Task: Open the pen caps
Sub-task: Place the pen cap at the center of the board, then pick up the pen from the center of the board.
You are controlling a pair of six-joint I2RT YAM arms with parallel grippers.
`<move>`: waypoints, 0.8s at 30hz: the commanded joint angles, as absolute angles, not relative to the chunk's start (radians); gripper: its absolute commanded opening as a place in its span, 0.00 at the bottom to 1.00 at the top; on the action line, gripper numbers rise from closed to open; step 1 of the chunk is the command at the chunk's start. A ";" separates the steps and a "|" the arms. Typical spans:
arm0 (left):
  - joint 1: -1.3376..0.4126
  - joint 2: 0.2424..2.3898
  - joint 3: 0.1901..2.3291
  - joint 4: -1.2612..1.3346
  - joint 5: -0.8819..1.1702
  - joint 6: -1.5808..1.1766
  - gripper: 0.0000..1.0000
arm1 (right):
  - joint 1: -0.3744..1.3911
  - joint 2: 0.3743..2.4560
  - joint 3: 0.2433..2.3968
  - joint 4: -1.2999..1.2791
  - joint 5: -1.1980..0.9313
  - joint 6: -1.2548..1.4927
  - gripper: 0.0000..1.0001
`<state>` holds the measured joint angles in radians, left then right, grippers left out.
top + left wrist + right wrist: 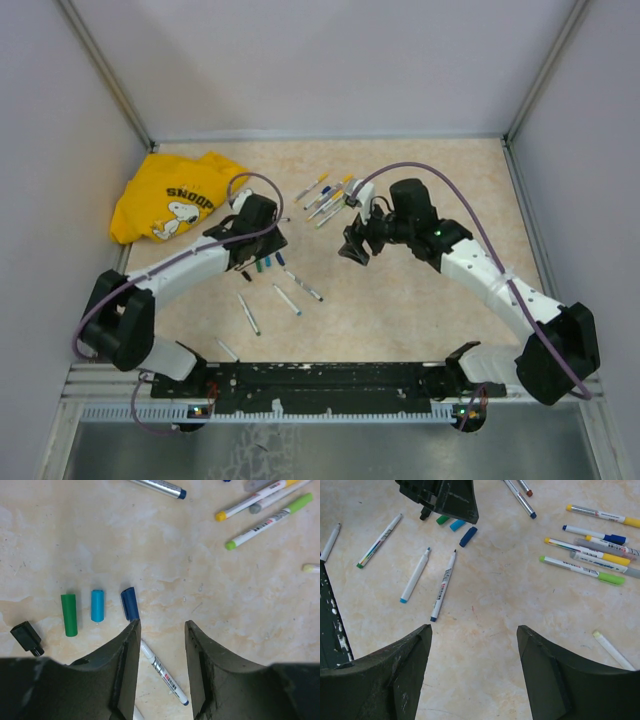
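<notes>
Caps lie in a row left of table [400, 320] centre: black cap [26, 637], green cap [69, 615], light-blue cap [97, 605], dark-blue cap [130, 603]. Just behind them, left gripper [162, 625], jaws apart, empty; right gripper [475, 630], jaws wide apart, empty.

Crumpled yellow Snoopy shirt [163, 203], far-left corner

Four loose pen caps [98, 611] lay in a row at the lower left of the left wrist view.
The black cap [26, 638] sat tilted at far left; the green cap [69, 615], light blue cap [97, 602] and dark blue cap [130, 604] lay side by side, apart, on the tabletop [200, 555].
</notes>
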<state>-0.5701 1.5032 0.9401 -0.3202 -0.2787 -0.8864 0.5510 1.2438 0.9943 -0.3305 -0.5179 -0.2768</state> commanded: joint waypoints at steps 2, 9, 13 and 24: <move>-0.566 1.356 0.858 -0.206 -0.227 -0.785 0.49 | 0.527 1.219 0.991 -0.298 -0.528 -0.274 0.69; -0.565 1.165 0.684 0.071 -0.101 -0.600 0.59 | 0.511 1.229 0.990 -0.296 -0.534 -0.277 0.69; -0.565 1.085 0.605 0.224 -0.037 -0.483 0.63 | 0.496 1.232 0.988 -0.299 -0.555 -0.282 0.69; -0.565 0.864 0.431 0.459 -0.032 -0.219 0.93 | 0.435 1.231 1.008 -0.309 -0.557 -0.294 0.69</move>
